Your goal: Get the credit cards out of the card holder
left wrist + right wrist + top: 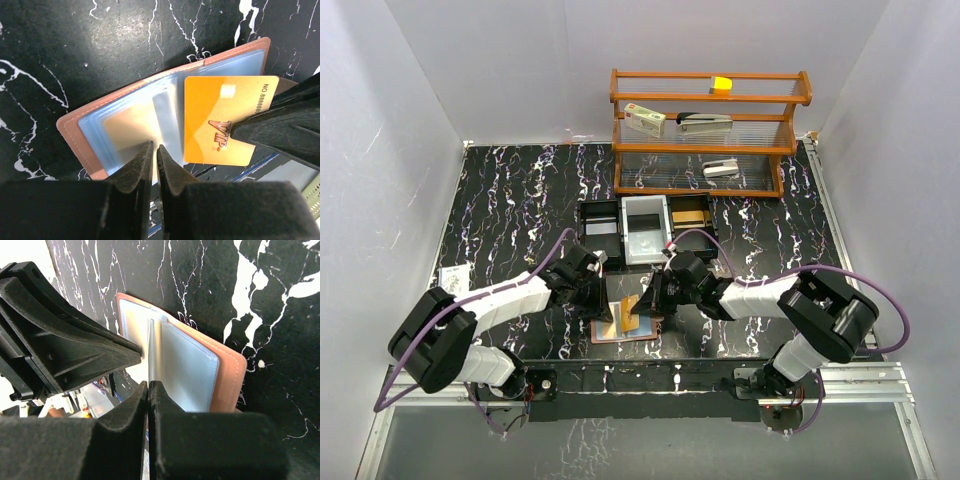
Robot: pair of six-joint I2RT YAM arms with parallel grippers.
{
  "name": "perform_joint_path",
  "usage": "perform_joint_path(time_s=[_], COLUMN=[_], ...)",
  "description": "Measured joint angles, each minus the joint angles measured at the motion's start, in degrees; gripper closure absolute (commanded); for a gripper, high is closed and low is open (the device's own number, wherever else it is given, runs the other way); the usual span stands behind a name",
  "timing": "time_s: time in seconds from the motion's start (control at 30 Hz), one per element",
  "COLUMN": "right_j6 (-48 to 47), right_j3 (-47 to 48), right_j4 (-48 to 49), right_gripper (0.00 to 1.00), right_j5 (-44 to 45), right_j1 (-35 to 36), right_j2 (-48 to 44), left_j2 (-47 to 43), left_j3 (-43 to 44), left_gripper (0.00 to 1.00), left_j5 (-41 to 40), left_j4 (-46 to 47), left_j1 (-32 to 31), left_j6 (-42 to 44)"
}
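The salmon-pink card holder [75, 130] lies open on the black marbled table, its pale blue pockets facing up. My left gripper [155, 146] is shut on the near edge of one clear pocket sheet. A yellow-orange credit card [215, 105] marked VIP stands up over the holder's middle, and my right gripper [149, 383] is shut on it; in the right wrist view the card shows edge-on. In the top view both grippers, left [603, 300] and right [653, 300], meet over the holder [605, 333] near the table's front edge. No other credit card shows clearly.
A black three-part tray [595, 222] stands just behind the grippers, with a grey-white bin in its middle part. A wooden shelf [705, 150] at the back holds a white-and-green box [644, 119], a stapler and a yellow block.
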Motion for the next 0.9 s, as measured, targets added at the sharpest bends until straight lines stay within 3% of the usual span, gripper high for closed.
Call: perform_joint_path(time_s=[0.23, 0.5, 0.9], right_j6=[-2.6, -5.7, -13.4], right_j3=[0.9, 0.9, 0.8], right_j4=[-3.3, -5.8, -6.3], right_gripper=[1.00, 1.00, 1.00], right_j5=[0.0, -0.3, 1.2], right_j1=[-0.2, -0.8, -0.8], right_j2=[-0.5, -4.0, -13.4], left_j2=[-0.9, -2.9, -7.0], left_j3=[-0.2, -0.3, 1.6], left_gripper=[0.87, 0.67, 0.50], left_j5=[-1.2, -2.3, -6.4], left_j4=[-1.4, -1.9, -6.4], left_j1=[0.0, -0.1, -0.1], left_j6=[0.0, -0.9, 0.0])
